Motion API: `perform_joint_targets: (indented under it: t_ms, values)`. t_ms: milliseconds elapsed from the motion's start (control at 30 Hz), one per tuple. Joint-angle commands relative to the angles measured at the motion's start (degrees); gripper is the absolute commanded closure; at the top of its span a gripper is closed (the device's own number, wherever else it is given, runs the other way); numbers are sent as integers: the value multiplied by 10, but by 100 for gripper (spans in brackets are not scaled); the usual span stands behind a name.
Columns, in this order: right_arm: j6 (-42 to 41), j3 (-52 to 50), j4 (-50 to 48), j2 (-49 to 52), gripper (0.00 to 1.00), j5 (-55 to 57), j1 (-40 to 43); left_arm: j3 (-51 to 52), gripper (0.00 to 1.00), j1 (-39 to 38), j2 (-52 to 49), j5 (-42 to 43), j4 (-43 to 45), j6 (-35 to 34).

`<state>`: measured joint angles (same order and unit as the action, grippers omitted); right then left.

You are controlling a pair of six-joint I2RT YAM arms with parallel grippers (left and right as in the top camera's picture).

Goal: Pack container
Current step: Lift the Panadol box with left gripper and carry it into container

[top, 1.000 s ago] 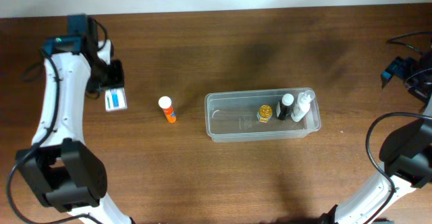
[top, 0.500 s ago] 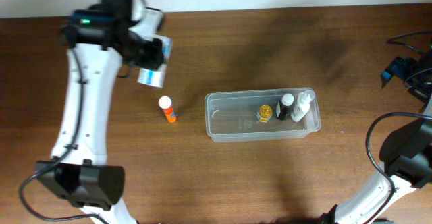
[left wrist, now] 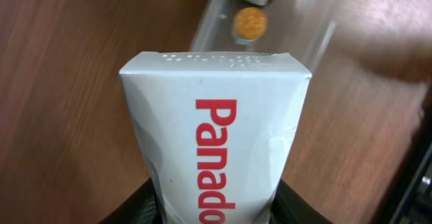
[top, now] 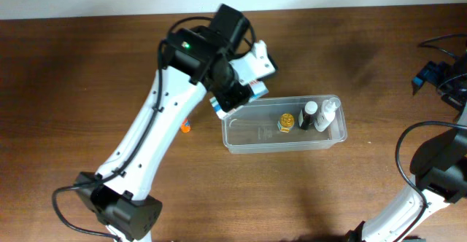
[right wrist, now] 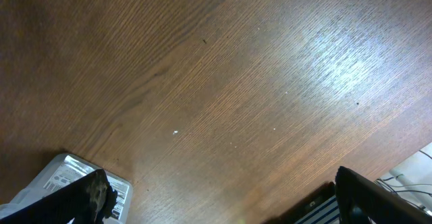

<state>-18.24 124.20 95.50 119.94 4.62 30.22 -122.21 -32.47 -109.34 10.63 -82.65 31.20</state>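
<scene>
Three bottles in container, left gripper clamping box

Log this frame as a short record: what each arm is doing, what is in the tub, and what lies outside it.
left end effector: shut on white Panadol box, held near the container left end
right end effector: open, empty, over bare table
in container: gold-capped jar, black bottle, white bottle
outside: orange tube, mostly hidden by left arm
</scene>
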Motion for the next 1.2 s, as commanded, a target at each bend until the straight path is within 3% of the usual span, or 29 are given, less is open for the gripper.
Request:
perform_joint_targets:
  t_ms: [0, 167, 1167]
  values:
    - [-7, -2, -2, -14, 2, -1, -2, -4, 58, -21, -11, 23, -2, 86]
    - [-7, -2, -2, -14, 2, -1, -2, -4, 58, -30, -43, 36, -1, 122]
    - [-7, -2, -2, -14, 2, -1, -2, -4, 56, -31, -170, 48, 46, 135]
